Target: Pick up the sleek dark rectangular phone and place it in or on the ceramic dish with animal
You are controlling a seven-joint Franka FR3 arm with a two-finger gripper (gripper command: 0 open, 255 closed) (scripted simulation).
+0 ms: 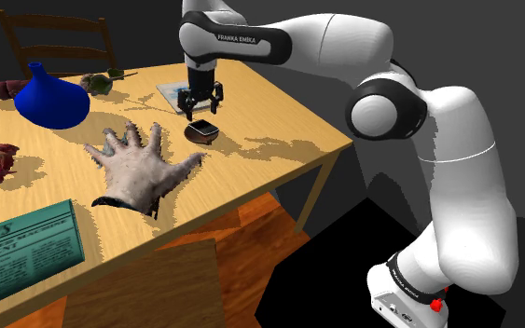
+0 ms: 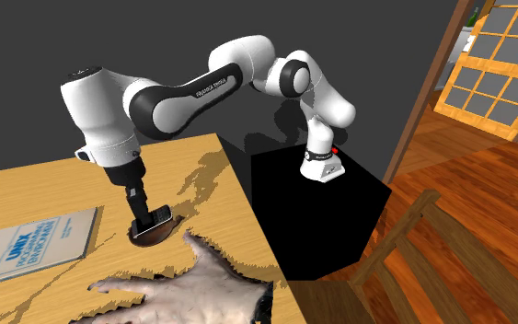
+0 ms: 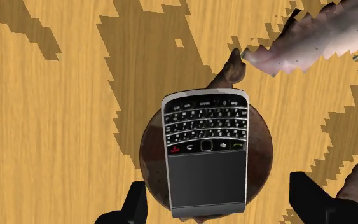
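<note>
We judge the placing step all but done: the phone point(image 3: 205, 153) lies flat on the brown dish point(image 3: 151, 146), between our fingers point(image 3: 135, 205), which are spread wide and touch neither side of it. The next move calls for a straight lift clear. A pale hand model point(image 3: 311, 38) lies just beyond the fingers, and the desk point(image 3: 56, 127) edge runs near them.

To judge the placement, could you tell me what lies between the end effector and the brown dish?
In the wrist view, the dark phone lies on the dish, beneath the open end effector, untouched.
</note>
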